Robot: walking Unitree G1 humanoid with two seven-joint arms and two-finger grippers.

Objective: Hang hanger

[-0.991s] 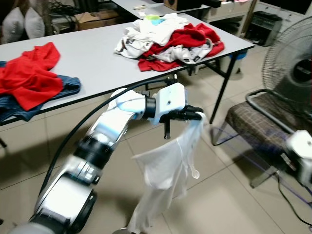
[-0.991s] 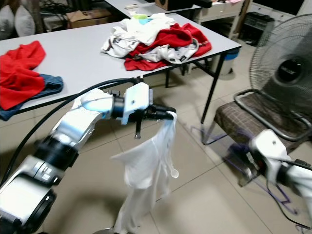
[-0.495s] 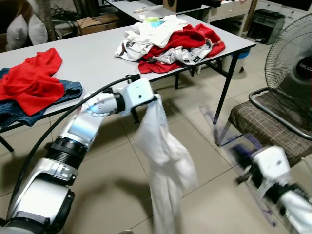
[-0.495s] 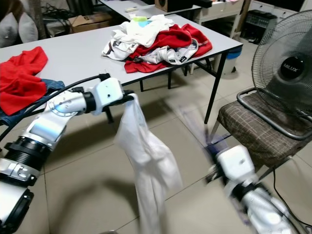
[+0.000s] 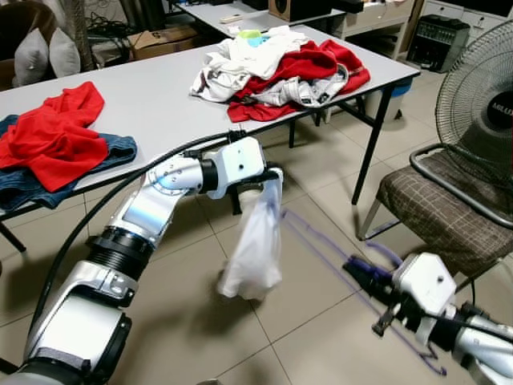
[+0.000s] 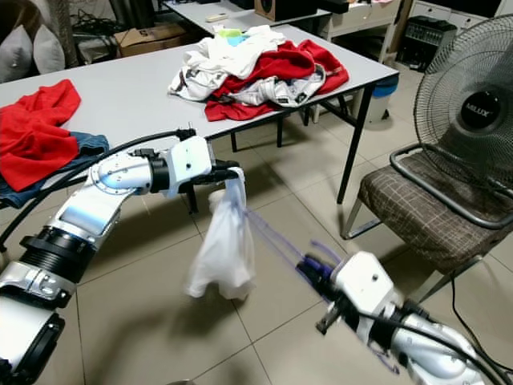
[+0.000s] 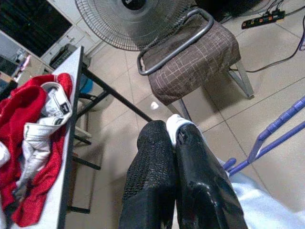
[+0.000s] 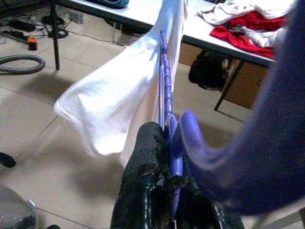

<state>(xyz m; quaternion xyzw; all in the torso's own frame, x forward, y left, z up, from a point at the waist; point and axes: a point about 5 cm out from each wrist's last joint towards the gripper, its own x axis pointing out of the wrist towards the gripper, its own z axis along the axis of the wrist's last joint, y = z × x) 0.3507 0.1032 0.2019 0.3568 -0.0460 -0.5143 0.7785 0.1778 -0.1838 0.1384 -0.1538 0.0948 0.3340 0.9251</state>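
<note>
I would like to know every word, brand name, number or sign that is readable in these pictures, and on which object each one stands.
"MILUX" on the round hub of the grey standing fan; the left eye view cuts it to "MILU".
Dark print on the white and grey garment in the red and white clothes pile on the grey folding table: too blurred to read.
No other readable text.

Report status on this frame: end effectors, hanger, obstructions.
Left end effector shut on white garment, held above floor. Right end effector shut on purple hanger, its far end at the garment. Chair and table close by.
</note>
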